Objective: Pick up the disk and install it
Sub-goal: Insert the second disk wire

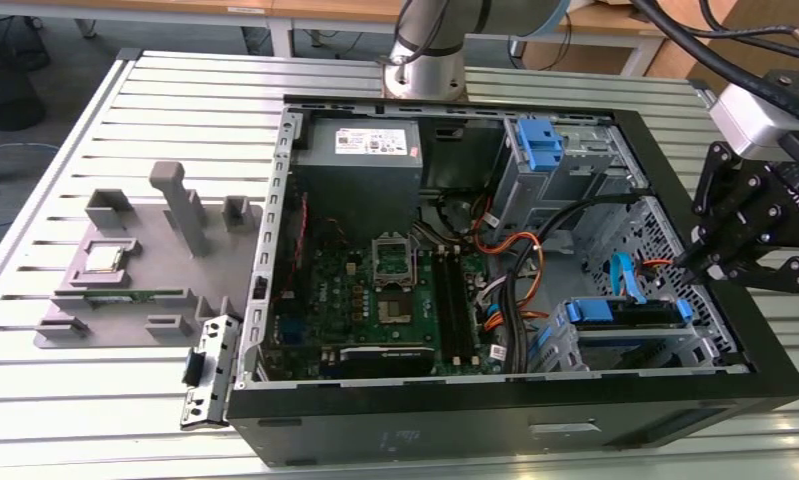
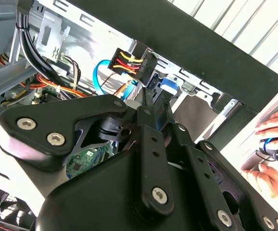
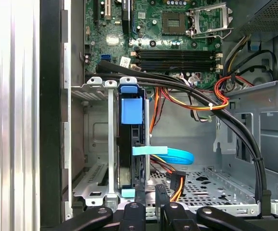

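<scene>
**Disk seated in the drive cage, gripper clear of it**

The disk (image 1: 623, 312) stands on edge inside the drive cage (image 3: 98, 144) of the open computer case (image 1: 506, 425). The gripper (image 1: 722, 275) hangs just above the cage, near the disk's blue end, narrowly parted and grasping nothing.

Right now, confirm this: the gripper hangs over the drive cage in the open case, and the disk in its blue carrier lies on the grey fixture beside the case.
One part is wrong. The gripper hangs over the drive cage in the open case, but the disk in its blue carrier stands in that cage, as the first wrist view shows.
</scene>
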